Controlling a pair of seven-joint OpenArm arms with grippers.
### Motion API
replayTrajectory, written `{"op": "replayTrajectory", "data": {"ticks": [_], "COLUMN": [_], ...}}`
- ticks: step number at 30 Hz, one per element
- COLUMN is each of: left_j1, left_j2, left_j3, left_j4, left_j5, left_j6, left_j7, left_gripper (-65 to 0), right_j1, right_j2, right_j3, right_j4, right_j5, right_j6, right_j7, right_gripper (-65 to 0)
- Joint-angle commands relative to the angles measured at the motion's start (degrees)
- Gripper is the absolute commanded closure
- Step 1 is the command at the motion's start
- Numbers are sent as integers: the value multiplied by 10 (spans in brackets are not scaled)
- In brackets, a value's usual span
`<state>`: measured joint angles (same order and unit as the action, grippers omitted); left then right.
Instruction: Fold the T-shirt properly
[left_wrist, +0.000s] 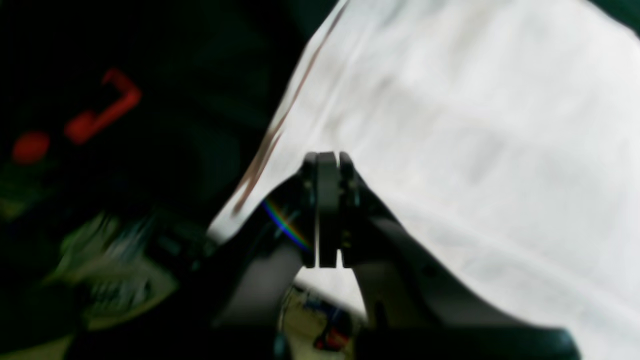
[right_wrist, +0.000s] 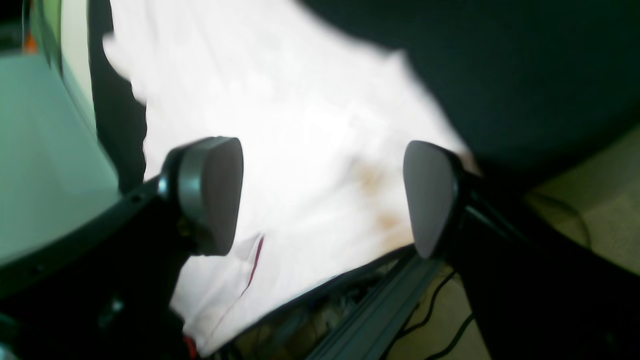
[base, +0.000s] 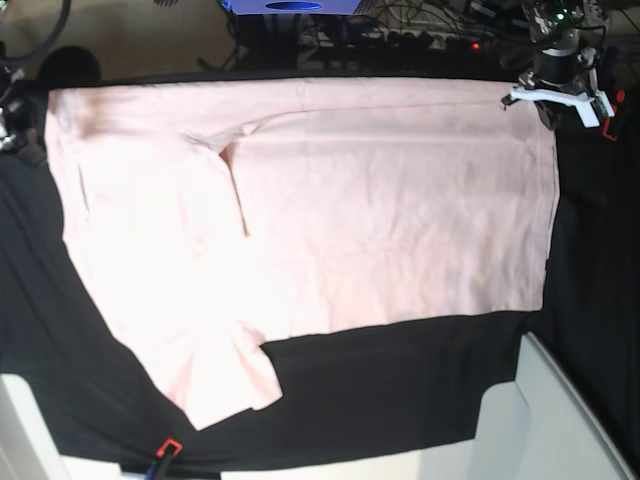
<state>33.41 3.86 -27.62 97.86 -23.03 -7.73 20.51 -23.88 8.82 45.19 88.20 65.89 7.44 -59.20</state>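
The T-shirt (base: 300, 230) lies flat along the table, long axis sideways; the left gripper (left_wrist: 327, 210), jaws pressed together, sits at its far corner, nearer than the wide-open right gripper (right_wrist: 322, 197)

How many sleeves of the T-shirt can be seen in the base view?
2. One sleeve lies at the bottom left of the T-shirt, pointing to the near edge. The other sleeve is folded onto the body near the top left; part of it may be hidden.

Bare black table cloth (base: 400, 385) below the spread T-shirt (base: 380, 220).
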Motion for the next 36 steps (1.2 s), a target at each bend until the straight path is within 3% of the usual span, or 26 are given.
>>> {"op": "replayTrajectory", "data": {"ticks": [1,6,9,12,15,21,36], "left_j1": [3,-15,-17,-15,-16,-29,-51], "left_j2": [-3,-5,-5,-6,-7,-28,-29], "left_j3": [4,1,0,-22,-51,-57,-53], "left_j4": [-1,-68,-80,-83,-83,-117,-140], "left_j5": [-8,-9,-11,-58,-95,-102,-98], "left_j6": [-6,-6,-6,-6,-6,-6,-7], "left_j7": [-10,-11,-12,-12,-12,-13,-14], "left_gripper": [0,-17,-134,-254,-311,-312,-311], "right_j1": [1,3,3,3,1,1,1], "right_j2": [13,13,13,15,16,16,16], "right_j3": [-2,-13,-12,-10,-10,-13,-13], "right_j4": [9,9,9,8,8,8,8], "right_j5": [14,14,14,14,14,14,14], "right_j6": [4,4,4,4,4,4,4], "right_j7": [13,14,14,14,14,14,10], "right_gripper": [-480,-480,-480,-480,-482,-482,-482]}}
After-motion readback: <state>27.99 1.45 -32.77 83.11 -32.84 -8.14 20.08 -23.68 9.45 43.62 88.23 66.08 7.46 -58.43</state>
